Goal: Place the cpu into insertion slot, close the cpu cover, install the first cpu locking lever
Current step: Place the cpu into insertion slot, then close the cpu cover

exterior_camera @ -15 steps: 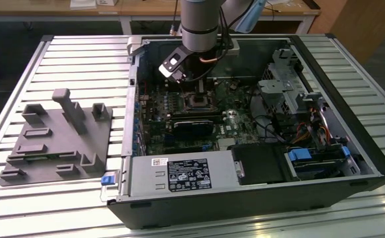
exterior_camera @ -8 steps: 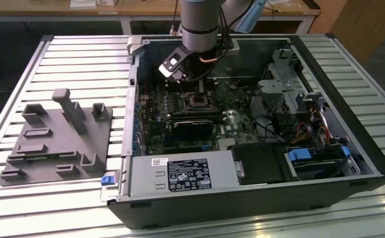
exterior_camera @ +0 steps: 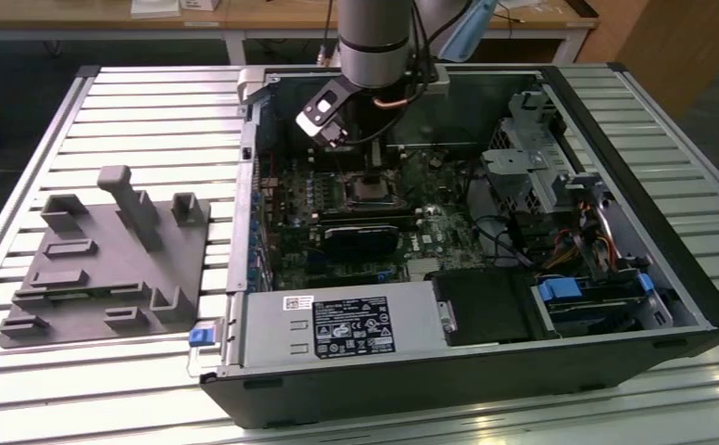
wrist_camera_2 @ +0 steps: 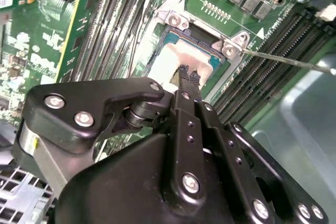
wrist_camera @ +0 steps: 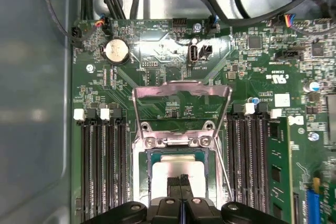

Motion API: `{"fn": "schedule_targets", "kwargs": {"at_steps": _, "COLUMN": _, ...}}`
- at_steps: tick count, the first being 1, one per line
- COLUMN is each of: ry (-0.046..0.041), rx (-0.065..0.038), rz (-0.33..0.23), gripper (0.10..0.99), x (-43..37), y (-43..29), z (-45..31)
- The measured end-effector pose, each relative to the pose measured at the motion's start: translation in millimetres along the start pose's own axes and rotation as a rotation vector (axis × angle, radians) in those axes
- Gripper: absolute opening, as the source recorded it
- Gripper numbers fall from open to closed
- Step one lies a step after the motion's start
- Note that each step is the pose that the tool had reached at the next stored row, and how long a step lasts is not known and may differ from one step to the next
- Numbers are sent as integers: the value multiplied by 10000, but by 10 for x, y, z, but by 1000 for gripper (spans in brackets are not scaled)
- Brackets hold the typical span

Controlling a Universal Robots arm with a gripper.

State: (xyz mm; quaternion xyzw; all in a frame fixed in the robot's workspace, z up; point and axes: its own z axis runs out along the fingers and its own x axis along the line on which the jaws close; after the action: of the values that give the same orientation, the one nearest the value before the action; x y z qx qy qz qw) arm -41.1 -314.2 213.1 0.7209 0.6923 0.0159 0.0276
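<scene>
Slatted metal table (exterior_camera: 149, 102) under an open computer case (exterior_camera: 459, 371), with a grey fixture block (exterior_camera: 100, 269) just beside it at the exterior view's left. Wooden desks behind. Tight quarters inside: case walls close, memory slots (wrist_camera: 102, 166) flanking the insertion slot (wrist_camera: 148, 171) on both sides. Gripper (wrist_camera: 181, 181) low over the board, fingers pressed together, clamping nothing, tips at the cpu (wrist_camera: 165, 174) face. Cpu seated in the slot. In first wrist view, cpu cover (wrist_camera: 181, 88) flipped up, open. In second wrist view, thin locking lever (wrist_camera_2: 286, 61) angled away from the socket.
</scene>
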Motion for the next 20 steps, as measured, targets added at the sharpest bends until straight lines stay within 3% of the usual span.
{"fn": "schedule_targets", "kwargs": {"at_steps": 13, "ry": -1, "rx": -20, "rz": 0, "gripper": 106, "x": -6, "y": 23, "z": -376}}
{"fn": "schedule_targets", "kwargs": {"at_steps": 20, "ry": 0, "rx": -29, "rz": 0, "gripper": 106, "x": -6, "y": 25, "z": -400}}
